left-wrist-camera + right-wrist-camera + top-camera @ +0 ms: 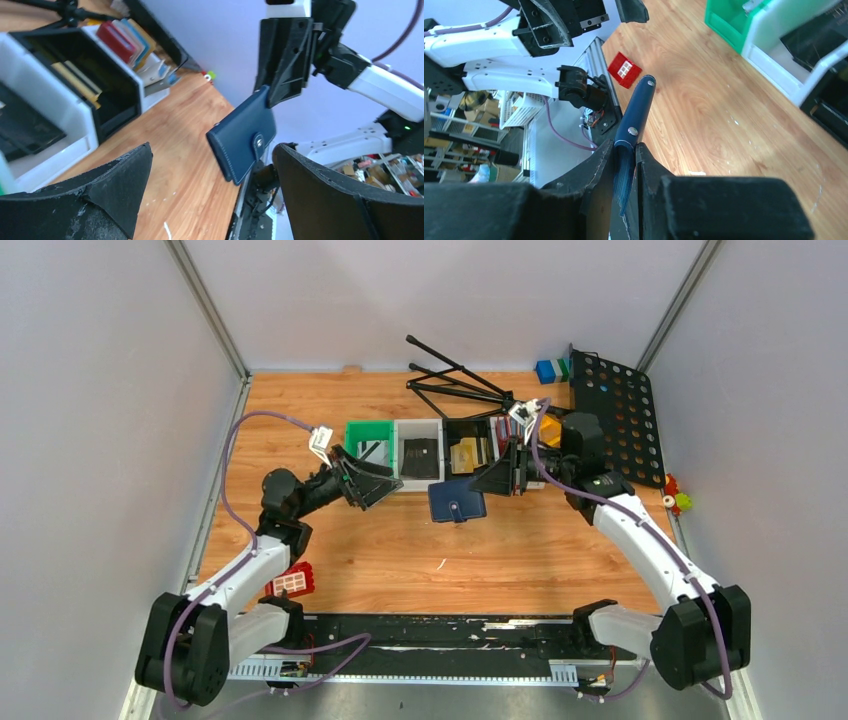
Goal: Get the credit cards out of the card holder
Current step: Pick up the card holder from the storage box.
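The navy-blue card holder (457,500) hangs closed above the table, its clasp tab snapped; it also shows in the left wrist view (245,132) and edge-on in the right wrist view (636,117). My right gripper (500,478) (625,146) is shut on its one edge. My left gripper (385,480) (212,148) is open and empty, facing the holder from the left, a short way off. Any cards inside the holder are hidden. A dark card (420,455) lies in the white bin and a tan-gold card (468,453) in the black bin.
A row of bins, green (368,432), white (418,427) and black (468,427), stands behind the grippers, with red, blue and grey holders (122,40) upright beside them. A black tripod (455,380) and perforated board (615,415) lie at the back. A red brick (293,581) lies front left.
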Motion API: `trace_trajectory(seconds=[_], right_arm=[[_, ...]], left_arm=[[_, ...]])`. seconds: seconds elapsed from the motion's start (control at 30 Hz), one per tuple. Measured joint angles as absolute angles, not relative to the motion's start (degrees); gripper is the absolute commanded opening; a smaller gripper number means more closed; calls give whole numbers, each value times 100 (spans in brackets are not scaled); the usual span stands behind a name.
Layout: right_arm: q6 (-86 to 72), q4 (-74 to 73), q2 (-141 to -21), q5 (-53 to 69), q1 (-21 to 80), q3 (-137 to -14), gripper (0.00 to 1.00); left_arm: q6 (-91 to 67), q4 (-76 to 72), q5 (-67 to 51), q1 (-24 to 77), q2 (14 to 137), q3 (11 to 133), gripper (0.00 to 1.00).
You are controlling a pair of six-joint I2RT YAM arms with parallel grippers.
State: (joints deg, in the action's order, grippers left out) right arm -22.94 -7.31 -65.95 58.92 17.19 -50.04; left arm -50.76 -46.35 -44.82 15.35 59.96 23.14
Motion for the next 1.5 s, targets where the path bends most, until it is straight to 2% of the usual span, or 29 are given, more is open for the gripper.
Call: trace_trajectory(seconds=[0.13, 0.37, 0.53, 0.63, 0.87, 0.97, 1.07, 1.3, 1.37, 1.43, 1.5], right_arm=[[-2086, -768, -6886, 6132, 1925, -5450, 0], [-1846, -891, -7406, 6495, 2322, -6219, 0], [-1793, -947, -7660, 6698, 2458, -6595, 0], [-1763, -978, -7765, 6768, 2510, -6816, 0], [-1535, -1238, -7944, 6879, 2547, -7116, 0], [-1367, -1472, -8036, 6945, 2550, -7234, 0], [-1249, -1605, -8047, 6987, 2571, -7251, 0], [-1066, -1811, -8073, 7017, 2639, -7284, 0], [-1009, -1881, -8112, 7017, 2663, -7328, 0], [-978, -1938, -8147, 7024, 2685, -7363, 0], [-969, -1981, -8158, 7074, 2687, -7384, 5]], left_arm=[[-5247, -4716, -4672, 1710, 6001, 2644, 97], [-5247, -4683, -4974, 2255, 6281, 3201, 83], [-5282, -4622, -5273, 2462, 6445, 3267, 63], [-5336, -4589, -5413, 2543, 6488, 3275, 53], [-5356, -4506, -5459, 2558, 6372, 3273, 63], [-5356, -4434, -5459, 2563, 6285, 3273, 62], [-5371, -4431, -5461, 2565, 6259, 3273, 55], [-5472, -4449, -5478, 2565, 6257, 3273, 56], [-5509, -4475, -5478, 2565, 6257, 3273, 47], [-5544, -4482, -5481, 2563, 6257, 3273, 26], [-5570, -4471, -5481, 2561, 6257, 3273, 8]])
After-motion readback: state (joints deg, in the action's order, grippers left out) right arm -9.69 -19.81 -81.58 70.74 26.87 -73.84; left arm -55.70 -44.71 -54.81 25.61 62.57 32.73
